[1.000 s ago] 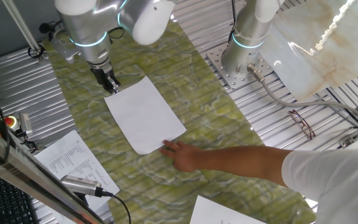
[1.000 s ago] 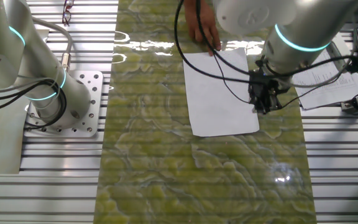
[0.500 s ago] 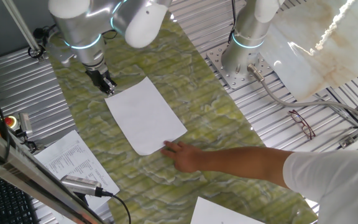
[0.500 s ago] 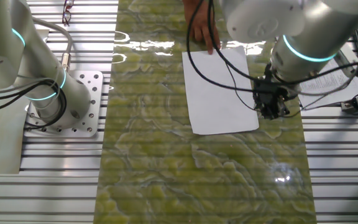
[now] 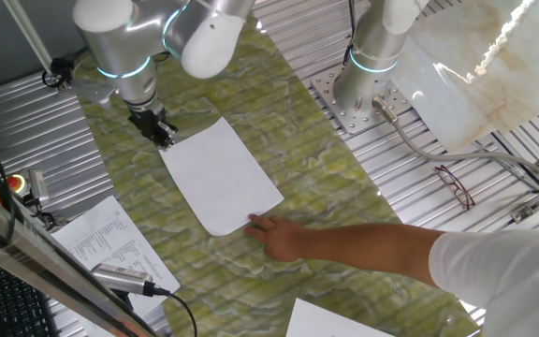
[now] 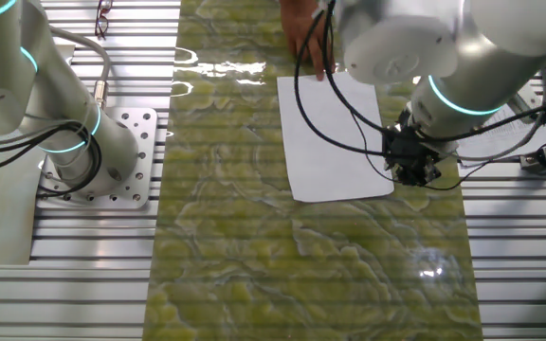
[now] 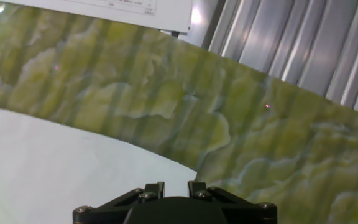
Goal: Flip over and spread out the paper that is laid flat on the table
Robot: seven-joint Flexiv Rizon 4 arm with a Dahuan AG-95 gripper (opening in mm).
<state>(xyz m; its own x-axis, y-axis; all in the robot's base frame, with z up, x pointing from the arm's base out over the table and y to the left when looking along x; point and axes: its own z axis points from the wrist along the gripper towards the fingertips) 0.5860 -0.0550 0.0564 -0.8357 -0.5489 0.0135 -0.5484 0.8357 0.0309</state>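
The blank white paper (image 5: 221,174) lies flat on the green-yellow marbled table (image 5: 335,178). It also shows in the other fixed view (image 6: 335,137) and at the lower left of the hand view (image 7: 55,168). My gripper (image 5: 162,134) hangs low beside the paper's far left corner, just off its edge over the table (image 6: 254,246). In the other fixed view the gripper (image 6: 413,170) is at the paper's lower right corner. In the hand view the gripper (image 7: 176,186) holds nothing, its two fingertips a small gap apart. A person's hand (image 5: 269,229) rests on the middle of the opposite edge.
The person's arm (image 5: 372,245) reaches across the table from the right. Printed sheets (image 5: 110,243) lie on the ribbed metal at the left and on the marbled table near the front (image 5: 335,320). A second arm's base (image 5: 363,89), glasses (image 5: 452,185) and a white marble slab (image 5: 475,75) are on the right.
My gripper has moved down beside the paper's corner. The paper has shifted slightly under the person's hand.
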